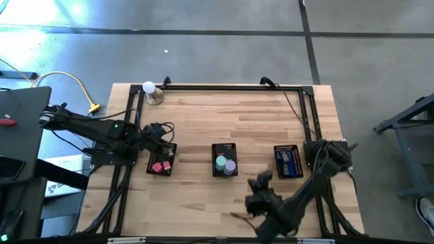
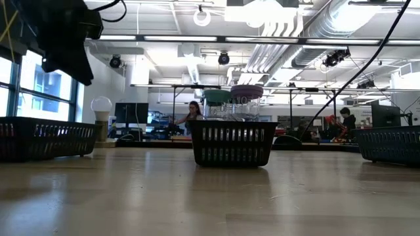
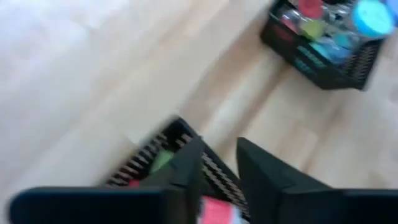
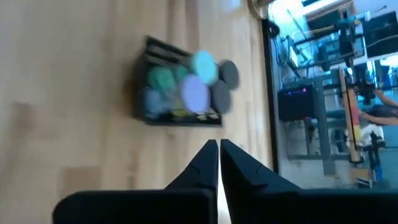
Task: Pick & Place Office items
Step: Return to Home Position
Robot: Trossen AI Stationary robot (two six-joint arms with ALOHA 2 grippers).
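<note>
daylight glare burns the grey floor (image 1: 41,27) white at the upper left of the high view; the wooden table (image 1: 237,115) is evenly lit, with faint soft shadows under the arms. in the low view ceiling strip lights (image 2: 262,40) and windows (image 2: 8,85) at the left give the light; the near tabletop along the bottom is out of focus. the left wrist view is smeared throughout, washed pale at its upper left. in the right wrist view the teal and purple rolls (image 4: 198,78) are blurred blobs.
</note>
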